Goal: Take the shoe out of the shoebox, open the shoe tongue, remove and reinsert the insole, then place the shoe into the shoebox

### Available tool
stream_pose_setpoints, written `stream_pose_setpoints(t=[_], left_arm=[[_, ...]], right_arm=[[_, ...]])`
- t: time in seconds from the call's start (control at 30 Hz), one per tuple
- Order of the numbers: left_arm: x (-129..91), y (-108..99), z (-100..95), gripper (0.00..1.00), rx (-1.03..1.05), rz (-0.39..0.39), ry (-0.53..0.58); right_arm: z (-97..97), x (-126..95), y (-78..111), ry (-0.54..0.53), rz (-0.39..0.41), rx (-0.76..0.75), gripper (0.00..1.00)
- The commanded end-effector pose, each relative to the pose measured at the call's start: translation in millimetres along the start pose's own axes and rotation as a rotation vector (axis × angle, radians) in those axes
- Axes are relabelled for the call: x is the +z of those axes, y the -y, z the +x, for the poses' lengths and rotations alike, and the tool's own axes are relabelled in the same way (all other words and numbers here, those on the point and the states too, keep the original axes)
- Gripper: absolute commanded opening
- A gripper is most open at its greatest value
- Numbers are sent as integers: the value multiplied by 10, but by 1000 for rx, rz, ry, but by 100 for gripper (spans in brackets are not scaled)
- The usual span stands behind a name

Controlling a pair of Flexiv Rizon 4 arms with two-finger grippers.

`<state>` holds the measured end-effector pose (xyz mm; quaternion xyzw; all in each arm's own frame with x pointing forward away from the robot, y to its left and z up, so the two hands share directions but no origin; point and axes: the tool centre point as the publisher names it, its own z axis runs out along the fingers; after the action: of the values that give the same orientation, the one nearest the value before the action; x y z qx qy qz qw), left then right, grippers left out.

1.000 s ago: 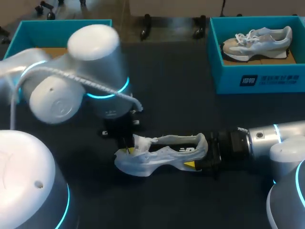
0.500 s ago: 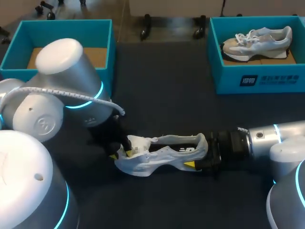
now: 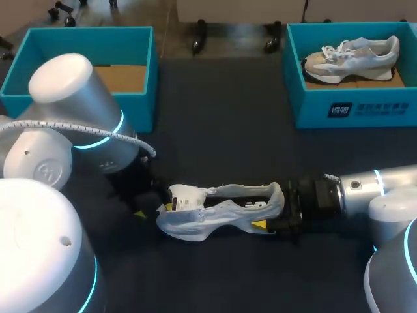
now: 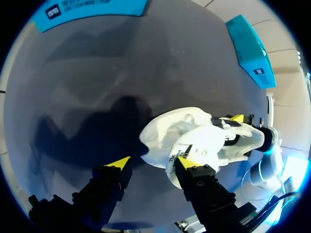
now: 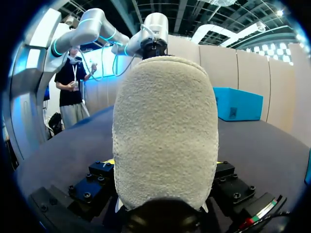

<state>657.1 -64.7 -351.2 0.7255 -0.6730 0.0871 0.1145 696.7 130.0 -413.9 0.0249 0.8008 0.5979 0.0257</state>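
Note:
A white shoe (image 3: 215, 212) stands upright on the dark table, toe towards my left arm. My right gripper (image 3: 273, 220) is shut on its heel, one finger on each side. In the right wrist view the fuzzy heel (image 5: 165, 131) rises between the fingers and hides their tips. My left gripper (image 4: 153, 162) stands open just short of the toe; one fingertip (image 4: 187, 162) is against the white tongue (image 4: 201, 145), the other is over bare table. In the head view the left gripper (image 3: 153, 210) sits at the toe end.
A teal shoebox (image 3: 146, 65) with a cardboard floor stands at the back left. A second teal shoebox (image 3: 352, 107) at the back right holds another grey-white shoe (image 3: 352, 57). My left arm's big joints cover the near left of the table.
My left gripper has opened, let go of the shoe's front and drawn back to the left. The right arm and the shoe have stayed put.

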Motion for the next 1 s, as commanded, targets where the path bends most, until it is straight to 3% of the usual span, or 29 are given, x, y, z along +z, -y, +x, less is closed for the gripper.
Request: stream_pose_setpoints(t=[0.03, 0.27, 0.47, 0.53, 0.63, 0.67, 0.83, 0.97, 1.0], left_arm=[[-354, -70, 74, 61, 43, 23, -12], [-730, -29, 365, 65, 157, 80, -57], [-878, 35, 620, 64, 251, 111, -37], [-900, 63, 701, 57, 283, 110, -25], [-947, 84, 811, 35, 348, 105, -7], [-969, 83, 843, 0, 379, 104, 1], [-1090, 46, 1041, 0, 629, 53, 15], [-1069, 33, 1234, 0, 899, -83, 56], [-1050, 30, 1285, 0, 927, -88, 56]], right_arm=[[-3, 15, -15, -2, 6, 1, 0], [-3, 15, -15, -2, 6, 1, 0], [-3, 15, -15, -2, 6, 1, 0], [-3, 15, -15, -2, 6, 1, 0], [-3, 15, -15, -2, 6, 1, 0], [-3, 15, -15, -2, 6, 1, 0], [-3, 15, -15, -2, 6, 1, 0], [-3, 15, -15, -2, 6, 1, 0], [-3, 15, -15, -2, 6, 1, 0]])
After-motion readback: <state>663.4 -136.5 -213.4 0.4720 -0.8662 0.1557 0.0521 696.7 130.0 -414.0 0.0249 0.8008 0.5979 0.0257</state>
